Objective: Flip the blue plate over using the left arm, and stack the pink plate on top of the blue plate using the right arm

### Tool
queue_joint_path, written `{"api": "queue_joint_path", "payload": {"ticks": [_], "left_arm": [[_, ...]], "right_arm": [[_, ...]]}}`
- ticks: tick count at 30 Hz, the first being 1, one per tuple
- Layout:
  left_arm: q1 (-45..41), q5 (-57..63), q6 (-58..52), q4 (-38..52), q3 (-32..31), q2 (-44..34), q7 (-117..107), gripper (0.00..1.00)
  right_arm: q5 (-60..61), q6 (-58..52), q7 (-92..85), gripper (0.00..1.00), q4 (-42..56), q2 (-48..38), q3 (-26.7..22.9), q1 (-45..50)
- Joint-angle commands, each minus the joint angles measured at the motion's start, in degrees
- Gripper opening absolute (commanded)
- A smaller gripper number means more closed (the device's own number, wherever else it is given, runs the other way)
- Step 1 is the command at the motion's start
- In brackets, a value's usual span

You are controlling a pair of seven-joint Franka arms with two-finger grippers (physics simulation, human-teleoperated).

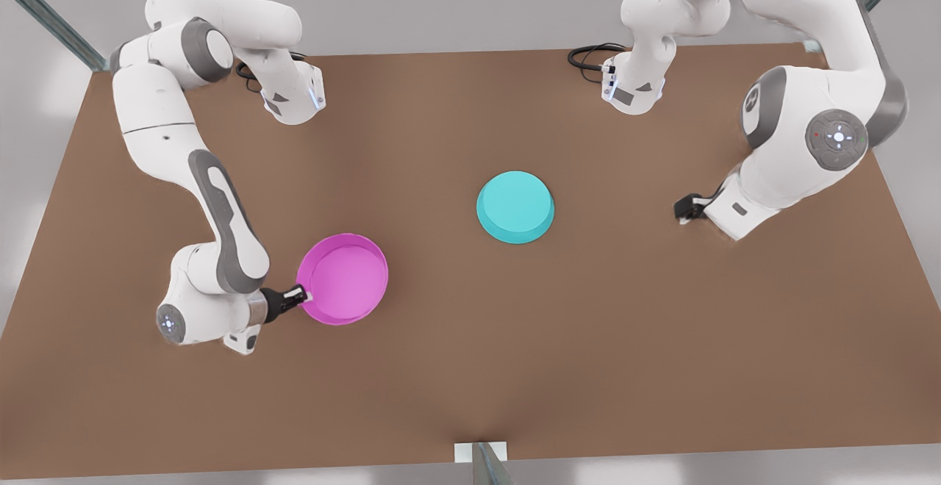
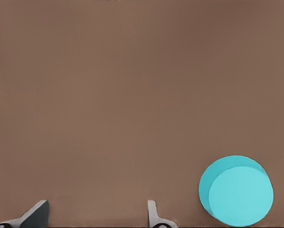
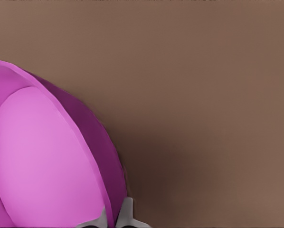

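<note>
The brown tabletop (image 1: 470, 367) carries two plates and both arms. The right arm (image 1: 220, 220) reaches along the edge on the front view's left; the left arm (image 1: 801, 139) waits over the opposite edge. The pink plate (image 1: 342, 278) sits rim-up, tilted, toward the front view's left side of the tabletop. The blue plate (image 1: 515, 206) lies upside down near the middle of the tabletop, flat base up, well apart from the pink one. The right tool (image 1: 303, 295) is clamped on the pink plate's rim, one finger (image 3: 100, 219) inside the wall, the other outside. The left tool (image 1: 685, 209) hangs clear of the blue plate, fingers (image 2: 154, 216) spread apart and holding nothing.
</note>
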Motion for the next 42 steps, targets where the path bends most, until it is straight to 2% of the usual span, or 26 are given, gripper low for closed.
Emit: {"api": "queue_joint_path", "payload": {"ticks": [1, 6, 14, 27, 34, 35, 36, 40, 41, 42], "left_arm": [[-0.6, -0.6, 0.1, -1.2, 0.6, -0.8, 1.0, 1.0], [-0.3, -0.6, 0.4, -4.1, 0.7, -2.9, 0.9, 1.0], [-0.3, -0.6, 0.4, -4.1, 0.6, -2.5, 0.9, 1.0], [-0.3, -0.6, 0.6, -4.1, 0.5, -1.9, 0.8, 1.0], [-0.2, -0.6, 0.9, -4.0, 0.4, -1.5, 0.7, 1.0], [-0.2, -0.6, 0.9, -4.0, 0.4, -1.4, 0.7, 1.0], [-0.2, -0.6, 0.9, -4.0, 0.4, -1.4, 0.7, 1.0], [-0.2, -0.6, 0.9, -4.0, 0.4, -1.3, 0.7, 1.0], [-0.3, -0.6, 0.9, -4.0, 0.4, -1.3, 0.7, 1.0], [-0.3, -0.6, 0.9, -4.0, 0.4, -1.3, 0.7, 1.0]], "right_arm": [[-0.3, 1.0, 0.5, 0.21, -1.1, -0.5, 0.2, 0.4], [-0.3, 5.0, 3.5, 0.21, -5.9, -3.4, 2.2, 4.5], [0.1, 6.9, 9.6, 0.21, -5.0, -4.3, 2.2, 17.6], [0.5, 11.8, 19.0, 0.21, -2.2, -4.2, 2.1, 33.8], [0.5, 15.9, 21.5, 0.21, -2.7, -4.1, 2.1, 37.1], [0.5, 16.1, 21.4, 0.26, -2.7, -4.1, 2.1, 37.1], [0.5, 17.2, 21.3, 0.8, -2.7, -4.0, 2.1, 37.5], [1.9, 19.2, 21.4, 0.81, -2.4, -3.7, 2.1, 38.3], [1.9, 19.2, 21.4, 0.88, -2.4, -3.7, 2.1, 38.3], [1.9, 19.2, 21.1, 1.0, -2.4, -3.7, 2.1, 38.1]]}}
